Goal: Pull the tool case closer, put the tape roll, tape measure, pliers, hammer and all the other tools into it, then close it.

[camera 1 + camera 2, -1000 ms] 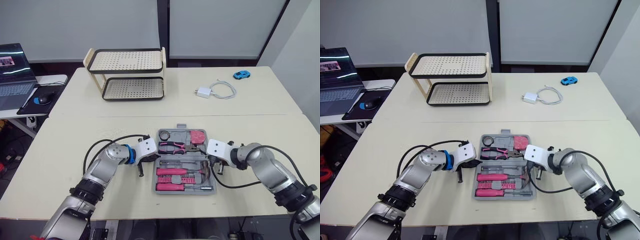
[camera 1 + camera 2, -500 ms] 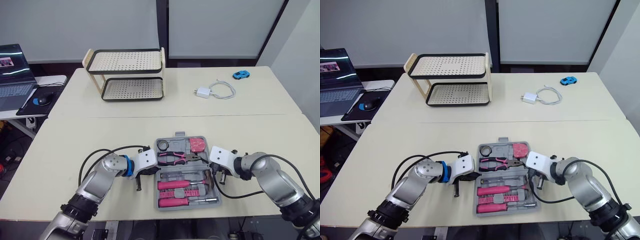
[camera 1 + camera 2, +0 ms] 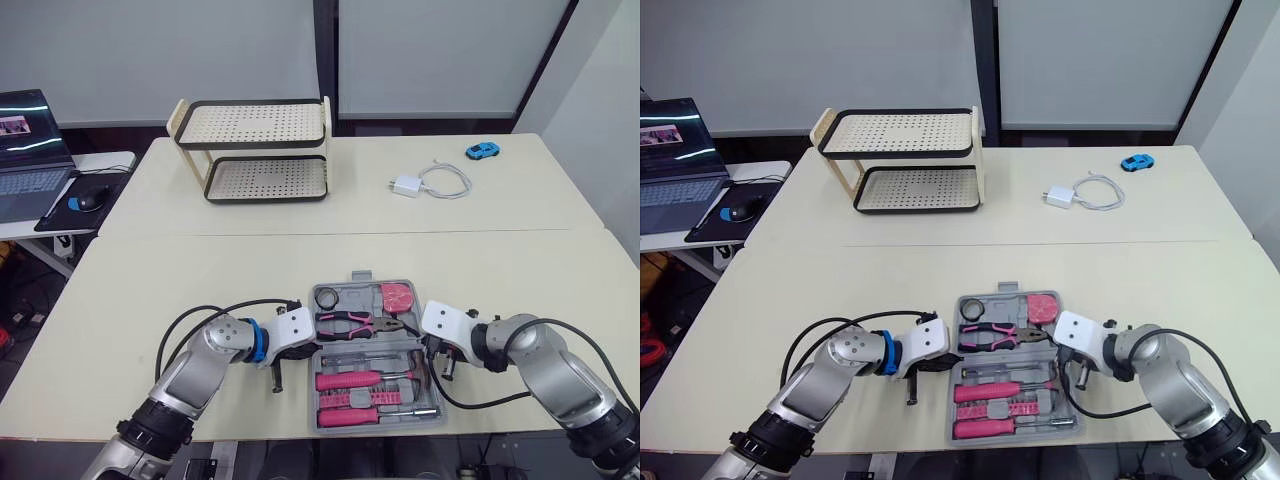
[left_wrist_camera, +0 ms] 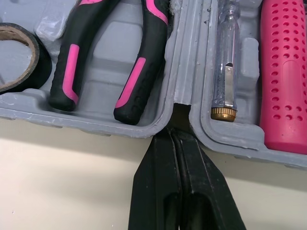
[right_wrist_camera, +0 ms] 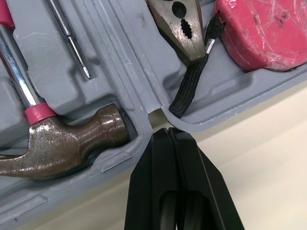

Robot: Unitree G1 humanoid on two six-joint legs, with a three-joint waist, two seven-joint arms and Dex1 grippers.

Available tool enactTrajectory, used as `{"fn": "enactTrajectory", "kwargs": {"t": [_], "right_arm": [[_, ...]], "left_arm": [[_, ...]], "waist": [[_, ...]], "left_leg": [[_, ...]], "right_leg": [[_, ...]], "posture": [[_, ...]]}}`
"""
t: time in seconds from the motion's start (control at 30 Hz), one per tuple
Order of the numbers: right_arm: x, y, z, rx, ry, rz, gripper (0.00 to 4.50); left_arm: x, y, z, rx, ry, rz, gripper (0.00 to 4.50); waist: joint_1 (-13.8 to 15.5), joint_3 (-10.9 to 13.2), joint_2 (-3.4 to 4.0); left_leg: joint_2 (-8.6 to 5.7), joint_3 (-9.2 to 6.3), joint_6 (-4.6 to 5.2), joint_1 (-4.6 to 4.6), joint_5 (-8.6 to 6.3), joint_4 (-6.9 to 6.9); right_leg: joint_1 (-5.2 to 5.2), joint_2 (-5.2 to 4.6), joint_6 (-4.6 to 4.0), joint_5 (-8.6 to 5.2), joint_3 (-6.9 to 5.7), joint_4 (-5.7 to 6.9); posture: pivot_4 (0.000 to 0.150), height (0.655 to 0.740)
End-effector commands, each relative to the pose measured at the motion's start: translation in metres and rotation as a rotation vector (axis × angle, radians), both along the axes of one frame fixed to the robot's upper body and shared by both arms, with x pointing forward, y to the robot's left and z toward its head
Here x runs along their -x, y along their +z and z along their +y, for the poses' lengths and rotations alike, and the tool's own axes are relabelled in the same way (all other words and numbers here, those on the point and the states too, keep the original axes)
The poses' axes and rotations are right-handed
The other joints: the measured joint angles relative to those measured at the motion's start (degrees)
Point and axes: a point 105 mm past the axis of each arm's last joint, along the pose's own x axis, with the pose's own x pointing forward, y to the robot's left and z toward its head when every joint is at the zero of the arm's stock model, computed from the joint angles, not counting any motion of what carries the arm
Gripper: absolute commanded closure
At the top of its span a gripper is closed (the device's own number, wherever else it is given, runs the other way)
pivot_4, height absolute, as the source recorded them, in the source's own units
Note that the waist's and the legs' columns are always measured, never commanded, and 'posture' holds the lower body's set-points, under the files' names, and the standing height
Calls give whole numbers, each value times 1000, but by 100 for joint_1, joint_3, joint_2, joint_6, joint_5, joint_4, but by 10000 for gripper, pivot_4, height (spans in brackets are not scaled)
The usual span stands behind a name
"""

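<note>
The grey tool case (image 3: pixel 347 298) lies open near the table's front edge. Its far half holds the black tape roll (image 3: pixel 326 296), the pink tape measure (image 3: pixel 396 297) and the pliers (image 3: pixel 350 322). The near half holds the hammer (image 5: pixel 62 148), a clear tester screwdriver (image 4: pixel 228 62) and pink-handled tools (image 3: pixel 350 381). My left gripper (image 4: pixel 177 136) is shut, its tip pressed into the hinge notch on the case's left side. On the right side, my right gripper (image 5: pixel 167 133) is shut in the matching notch. Neither grips anything.
A two-tier perforated rack (image 3: pixel 260 150) stands at the back left. A white charger with cable (image 3: pixel 425 182) and a small blue toy car (image 3: pixel 482 150) lie at the back right. A laptop (image 3: pixel 25 140) and mouse sit on a side desk to the left.
The open case has slid toward me, close to the front edge, with both shut grippers moving along at its sides. The rack and charger stayed put.
</note>
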Motion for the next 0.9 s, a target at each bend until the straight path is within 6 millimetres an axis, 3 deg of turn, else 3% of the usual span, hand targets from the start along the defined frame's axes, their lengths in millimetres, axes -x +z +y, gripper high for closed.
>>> {"fn": "enactTrajectory", "kwargs": {"t": [0.03,0.37,0.6,0.9], "right_arm": [[18,4,29,-86,129,38,44652],[13,1,23,-67,103,32,44652],[13,0,15,-56,77,41,44652],[10,12,-43,18,-54,17,44652]], "left_arm": [[22,-11,-24,24,-111,72,45000],[27,-14,-23,13,-121,101,45000],[16,-18,-13,-24,-75,77,45000],[-5,-2,40,-53,95,6,45000]], "waist": [[0,-1,0],[-1,-2,0],[5,-4,2],[56,-3,0]], "left_leg": [[0,0,0,1,0,0],[0,-2,0,10,0,-1],[0,-3,0,12,0,0],[2,-2,1,10,0,-1]], "right_leg": [[2,0,0,0,0,0],[13,0,0,0,-2,-3],[16,0,0,0,-3,-3],[14,-1,0,0,-2,-6]], "posture": [[1500,7400],[1500,7400],[1500,7400],[1500,7400]]}}
